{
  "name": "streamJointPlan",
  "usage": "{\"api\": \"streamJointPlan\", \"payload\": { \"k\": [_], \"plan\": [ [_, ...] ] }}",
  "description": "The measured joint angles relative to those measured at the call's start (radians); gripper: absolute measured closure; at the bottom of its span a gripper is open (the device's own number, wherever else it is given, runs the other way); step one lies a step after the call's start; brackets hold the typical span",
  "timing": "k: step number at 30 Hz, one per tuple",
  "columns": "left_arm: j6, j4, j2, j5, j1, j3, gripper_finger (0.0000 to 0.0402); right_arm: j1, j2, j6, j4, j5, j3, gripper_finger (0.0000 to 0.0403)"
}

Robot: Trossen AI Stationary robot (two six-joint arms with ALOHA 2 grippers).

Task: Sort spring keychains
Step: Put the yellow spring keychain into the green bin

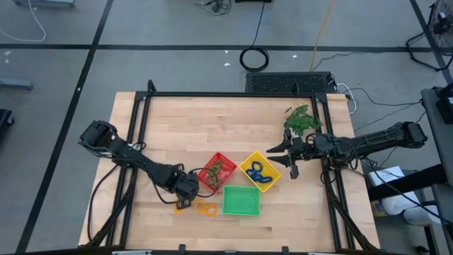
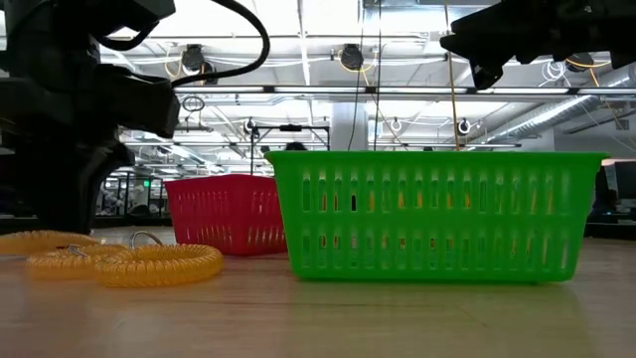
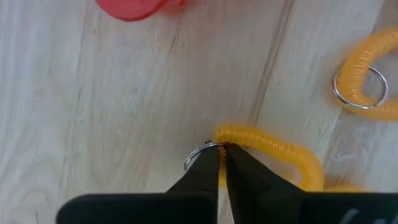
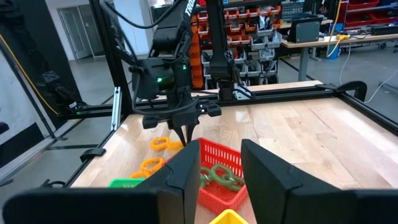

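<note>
Orange spring keychains (image 1: 207,208) lie on the table by the near left corner of the green tray (image 1: 241,200); they also show in the low view (image 2: 159,264). My left gripper (image 3: 221,154) is down at one orange keychain (image 3: 273,146) and shut on it, with a second one (image 3: 364,84) beside it. Green keychains (image 1: 219,168) lie in the red tray (image 1: 209,179), and blue keychains (image 1: 258,171) in the yellow tray (image 1: 272,160). My right gripper (image 1: 294,160) hovers open to the right of the yellow tray. My left gripper pinches the orange keychain between its two fingertips (image 3: 205,171) at the coil's end next to the metal ring (image 3: 231,133). The fingers come from above, pointing down. The rest of the coil lies on the table.
The three trays stand close together in the table's near middle. A leafy green plant (image 1: 301,117) lies at the far right, just behind my right arm. Black frame rails (image 1: 233,93) run along the far and side edges. Bare wood spreads over the far left half.
</note>
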Motion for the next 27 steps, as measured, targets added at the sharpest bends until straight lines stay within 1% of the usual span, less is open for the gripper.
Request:
{"api": "streamJointPlan", "payload": {
  "k": [3,6,9,11,13,15,16,18,19,20,22,25,27],
  "plan": [
    [0.001,-0.045,-0.046,-0.003,0.001,-0.006,0.0393,0.0,0.0,0.0,0.0,0.0,0.0,0.03],
    [0.003,-0.122,-0.119,-0.041,-0.005,0.024,0.0394,0.0,0.0,0.0,-0.001,0.0,0.0,0.0301],
    [0.005,-0.212,-0.176,-0.098,-0.015,0.072,0.0394,0.0,0.0,0.0,-0.001,0.0,0.0,0.03],
    [0.041,-0.25,-0.213,-0.154,-0.022,0.118,0.0394,0.0,0.0,0.0,-0.002,0.0,0.0,0.0301],
    [0.112,-0.231,-0.245,-0.214,-0.029,0.164,0.0394,0.0,0.0,0.0,-0.003,0.0,0.0,0.03],
    [0.226,-0.185,-0.261,-0.282,-0.029,0.208,0.0394,0.0,0.001,0.0,-0.002,0.0,0.0,0.03],
    [0.296,-0.144,-0.269,-0.309,-0.027,0.223,0.0394,0.0,0.001,0.0,-0.002,0.0,0.0,0.03],
    [0.46,-0.011,-0.279,-0.327,-0.016,0.248,0.0393,0.0,0.001,0.0,0.004,0.0,0.0,0.0301],
    [0.548,0.067,-0.281,-0.32,-0.006,0.254,0.0393,0.0,0.001,0.0,0.007,0.0,0.0,0.03],
    [0.635,0.146,-0.281,-0.289,0.007,0.256,0.0393,0.0,0.001,0.001,0.012,0.0,0.0,0.03],
    [0.787,0.274,-0.279,-0.186,0.04,0.256,0.0395,0.0,0.017,0.015,0.046,0.0,0.0,0.0301],
    [0.913,0.4,-0.275,-0.033,0.106,0.256,0.0395,0.007,0.069,0.031,0.117,-0.001,0.0,0.03],
    [0.948,0.432,-0.274,0.032,0.151,0.256,0.0393,0.024,0.126,0.003,0.188,-0.002,0.0,0.03]
  ]
}}
